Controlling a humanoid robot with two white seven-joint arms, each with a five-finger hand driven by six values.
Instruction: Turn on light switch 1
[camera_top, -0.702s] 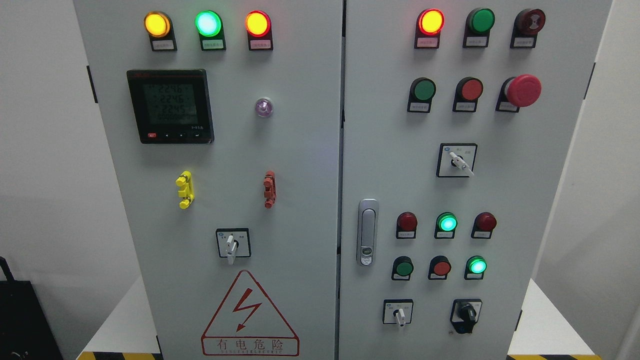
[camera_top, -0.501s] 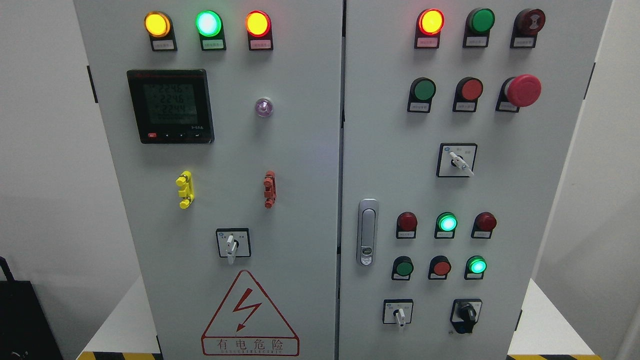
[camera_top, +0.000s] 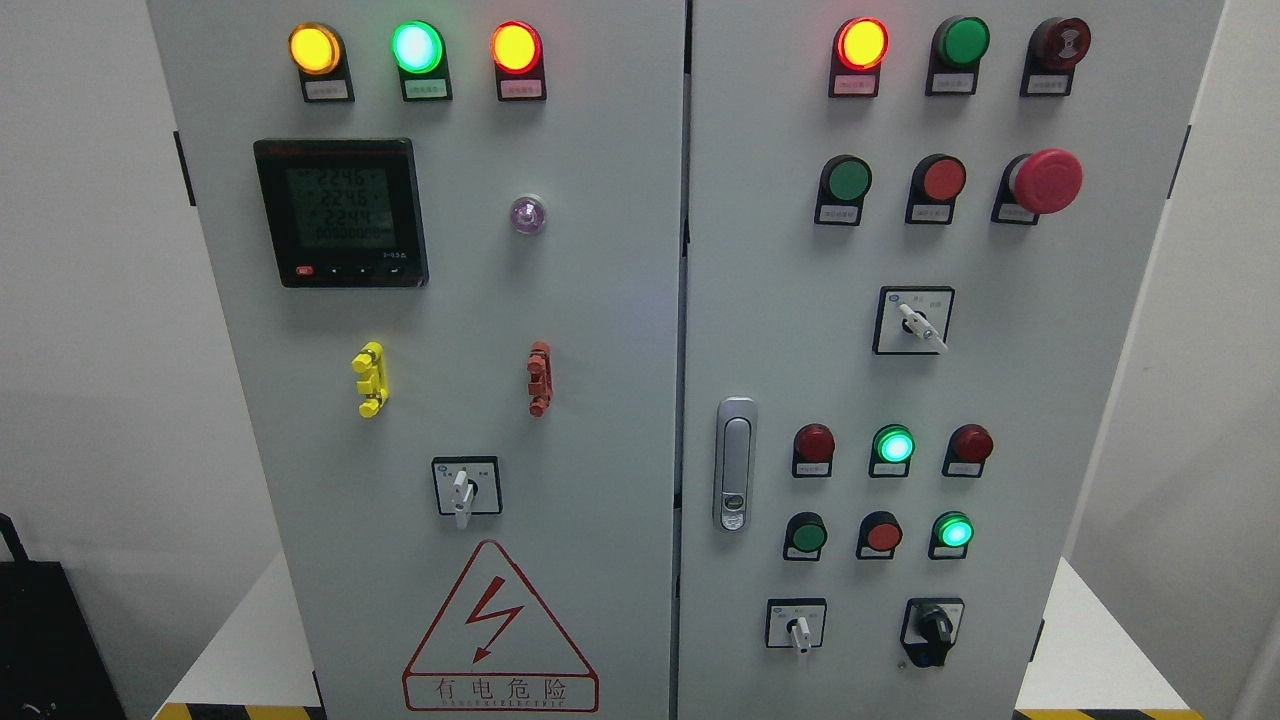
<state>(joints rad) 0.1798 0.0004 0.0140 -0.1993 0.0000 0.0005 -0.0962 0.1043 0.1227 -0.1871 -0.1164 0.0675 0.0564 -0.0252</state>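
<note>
A grey electrical cabinet with two doors fills the head view. The left door (camera_top: 600, 330) carries a white rotary switch (camera_top: 462, 492) pointing down, and lit yellow, green and red lamps along the top. On the right door (camera_top: 1080, 400) are three more rotary switches: a white one (camera_top: 920, 324) mid-height, a small white one (camera_top: 799, 630) at the bottom and a black one (camera_top: 935, 625) beside it. Rows of green and red buttons sit there too; a green lamp (camera_top: 893, 445) and another (camera_top: 954, 531) glow. Which control is switch 1 I cannot tell. Neither hand shows.
A digital meter (camera_top: 342, 212) sits upper left, a red mushroom stop button (camera_top: 1045, 181) upper right, a metal door handle (camera_top: 735, 464) near the middle seam. Yellow (camera_top: 370, 379) and red (camera_top: 539, 378) clips stick out of the left door. A black object (camera_top: 40, 640) stands lower left.
</note>
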